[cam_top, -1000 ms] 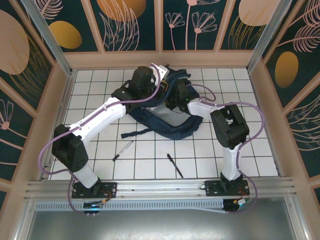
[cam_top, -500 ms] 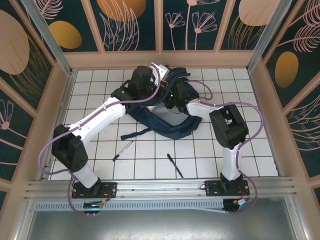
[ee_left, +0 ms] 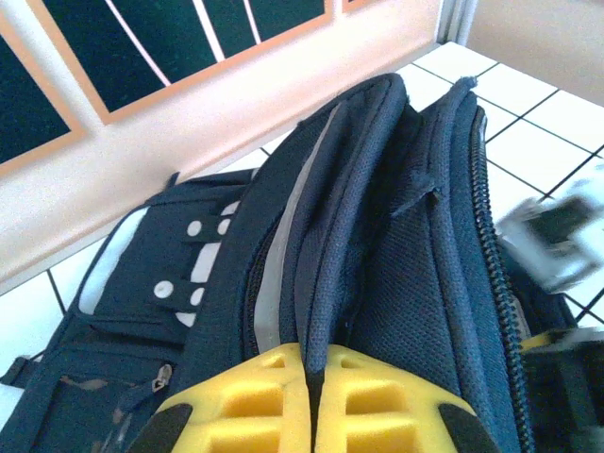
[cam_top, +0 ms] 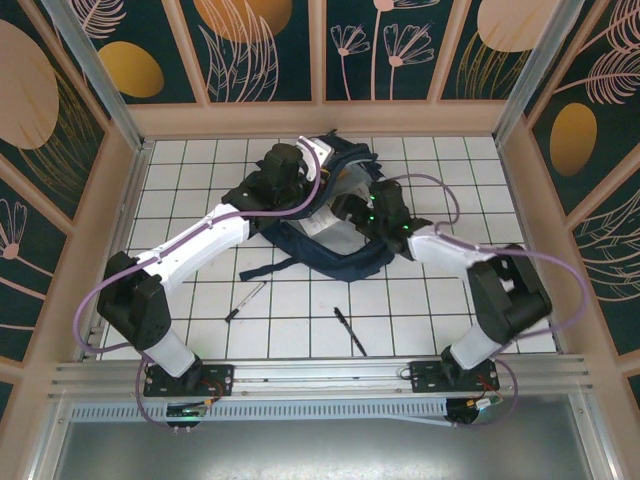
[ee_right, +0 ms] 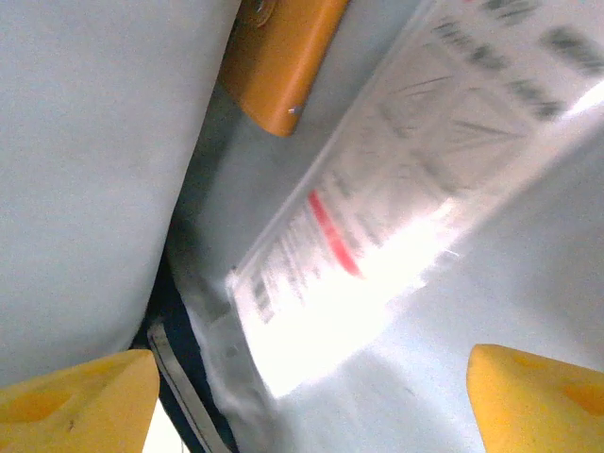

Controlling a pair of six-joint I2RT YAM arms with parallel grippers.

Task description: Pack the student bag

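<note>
The student bag lies open at the back middle of the table, navy with a pale lining. My left gripper is shut on a fold of the bag's upper rim; in the left wrist view its yellow fingers pinch the navy mesh fabric, beside a grey stripe and a dotted patch. My right gripper is at the bag's mouth, open. The right wrist view looks at the grey lining and a white printed label, with nothing between the right gripper's fingertips.
A light pen with a dark end and a dark pen lie on the white tiles near the front, one at the left and one in the middle. A bag strap trails to the left. Wooden walls close in the table on three sides.
My right gripper has opened wider and its arm has stretched out low to the right, the gripper shifting slightly right at the bag's mouth. The left gripper keeps its hold on the rim.
</note>
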